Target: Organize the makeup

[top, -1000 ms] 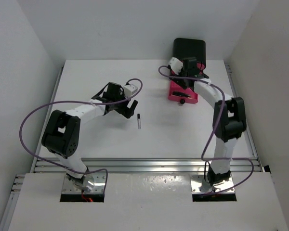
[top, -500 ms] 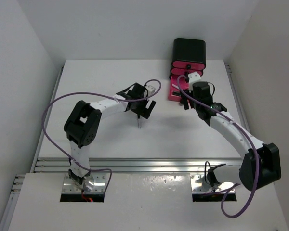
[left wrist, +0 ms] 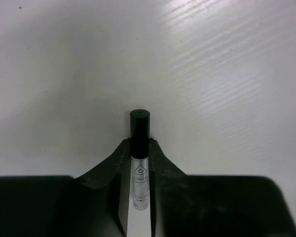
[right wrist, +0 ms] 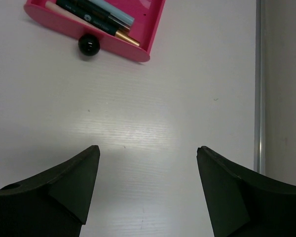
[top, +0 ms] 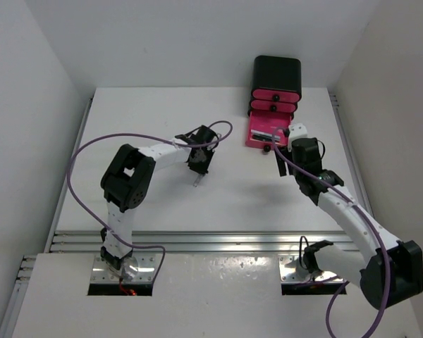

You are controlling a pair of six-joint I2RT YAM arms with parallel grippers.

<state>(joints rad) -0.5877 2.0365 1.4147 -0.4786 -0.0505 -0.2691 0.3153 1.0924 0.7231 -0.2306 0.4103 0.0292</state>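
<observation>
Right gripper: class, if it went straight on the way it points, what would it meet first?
Probably the bare table in front of the right gripper; the pink drawer and its black knob lie farther along. Depth is unclear.

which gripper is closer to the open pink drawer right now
Right. The right gripper hovers open just on the near side of the pink drawer, close to its knob. The left gripper is far off to the drawer's left at mid-table, closed on a small clear tube.
</observation>
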